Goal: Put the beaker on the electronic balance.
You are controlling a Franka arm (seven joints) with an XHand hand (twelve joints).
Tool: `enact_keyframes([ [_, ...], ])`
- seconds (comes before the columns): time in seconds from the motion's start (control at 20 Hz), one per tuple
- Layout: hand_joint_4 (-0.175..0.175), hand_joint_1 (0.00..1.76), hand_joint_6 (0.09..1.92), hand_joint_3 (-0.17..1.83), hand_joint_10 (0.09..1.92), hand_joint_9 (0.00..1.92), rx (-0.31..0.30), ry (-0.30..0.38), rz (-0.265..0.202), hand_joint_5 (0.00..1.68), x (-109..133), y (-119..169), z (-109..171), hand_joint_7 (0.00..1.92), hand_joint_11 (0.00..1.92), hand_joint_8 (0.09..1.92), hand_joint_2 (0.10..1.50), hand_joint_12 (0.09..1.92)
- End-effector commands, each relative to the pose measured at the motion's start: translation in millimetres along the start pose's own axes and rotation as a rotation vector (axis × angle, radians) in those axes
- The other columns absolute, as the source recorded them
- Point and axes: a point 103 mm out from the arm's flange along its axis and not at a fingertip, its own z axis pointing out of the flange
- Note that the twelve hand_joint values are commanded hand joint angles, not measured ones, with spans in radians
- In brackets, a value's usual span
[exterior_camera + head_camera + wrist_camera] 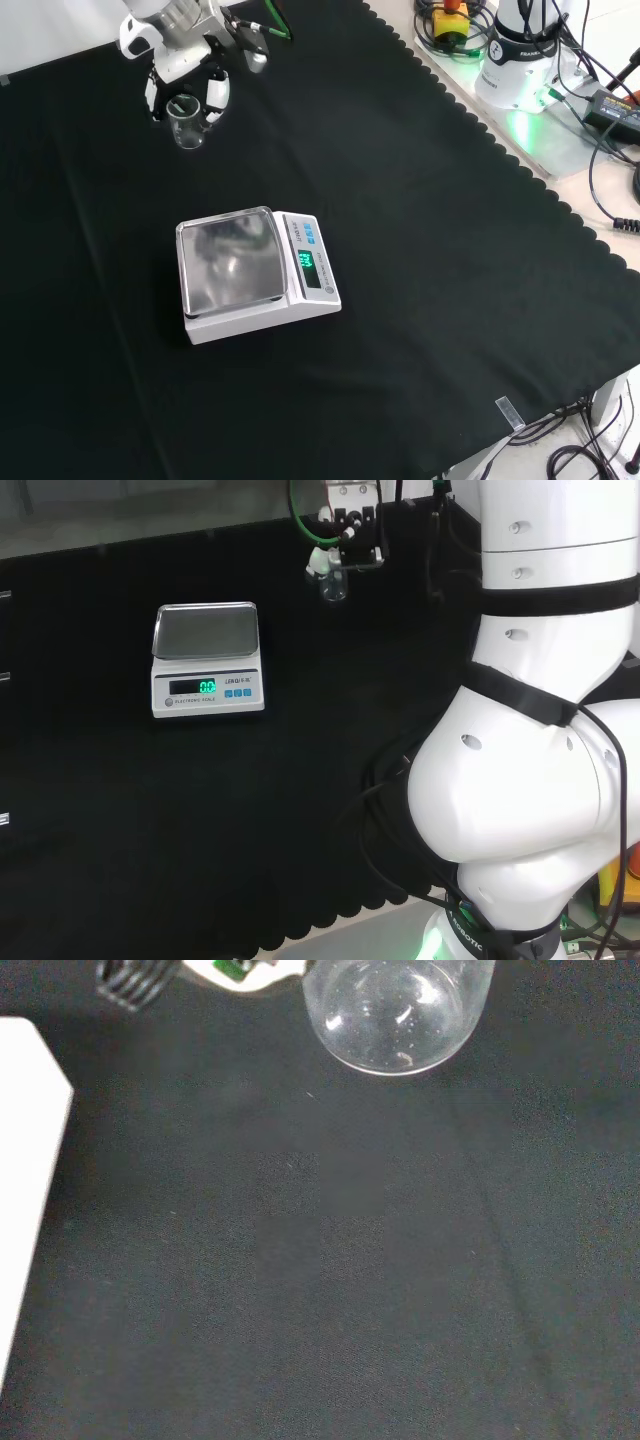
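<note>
Beaker [398, 1015] pinched in hand [185, 75], upright, off the cloth [450, 250]. Balance [255, 275] well apart from hand, pan bare. Carry and set-down outstanding.

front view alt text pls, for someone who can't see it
A black and white robot hand holds a small clear glass beaker near the top left of a black cloth. A white electronic balance with a bare steel pan and lit green display sits nearer the camera.

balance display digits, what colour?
Green, lit digits on the balance display. Clearest in the head view.
</note>
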Motion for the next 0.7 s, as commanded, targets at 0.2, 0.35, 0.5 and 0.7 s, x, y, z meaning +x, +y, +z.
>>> enact_keyframes([
  [0.2, -0.175, 0.99, 0.53, 0.76, 0.42, 1.17, -0.013, -0.005, -0.03, 0.81, 13, -8, -12, 0.86, 1.05, 0.71, 0.79, 1.04],
  [0.35, -0.175, 0.99, 0.53, 0.76, 0.42, 1.17, -0.021, -0.02, -0.049, 0.8, 24, -11, -16, 0.86, 1.05, 0.71, 0.79, 1.04],
  [0.5, -0.175, 0.99, 0.53, 0.76, 0.42, 1.17, -0.031, -0.021, -0.067, 0.8, 39, -15, -21, 0.86, 1.05, 0.71, 0.79, 1.05],
  [0.7, -0.175, 0.99, 0.53, 0.76, 0.42, 1.17, -0.033, -0.013, -0.1, 0.8, 60, -20, -23, 0.86, 1.05, 0.71, 0.79, 1.05],
])
